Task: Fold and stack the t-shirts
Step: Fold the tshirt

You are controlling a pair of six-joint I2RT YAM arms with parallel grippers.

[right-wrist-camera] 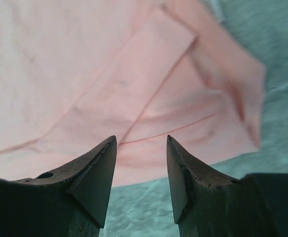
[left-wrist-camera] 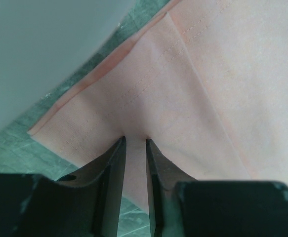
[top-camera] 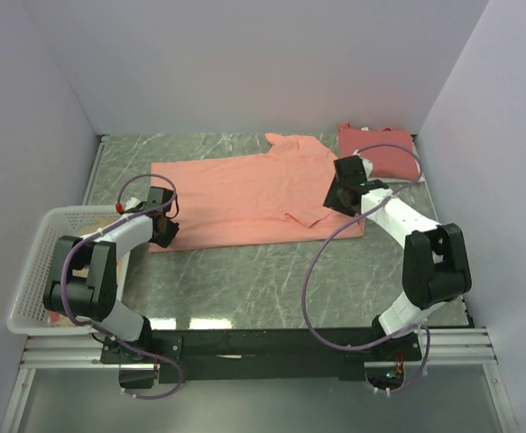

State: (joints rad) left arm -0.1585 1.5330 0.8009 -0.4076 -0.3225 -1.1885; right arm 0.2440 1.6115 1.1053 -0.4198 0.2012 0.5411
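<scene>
Folding looks just begun. At left, the white plastic lattice basket [top-camera: 30,271] shows tan cloth and a red scrap [top-camera: 55,317]. The left tool [top-camera: 165,233] is clamped on the near-left hem corner of the salmon cotton t-shirt [top-camera: 244,194] spread on the counter [top-camera: 263,280]. The right tool [top-camera: 339,197], jaws apart, hovers over its sleeve [top-camera: 312,209] and must pinch next. A folded coral shirt [top-camera: 380,149] lies far right.

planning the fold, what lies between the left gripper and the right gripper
Only the spread-out salmon-pink cloth t-shirt lies there, stretching from the left gripper to the right gripper with nothing on top of it. The top external view shows this.
</scene>
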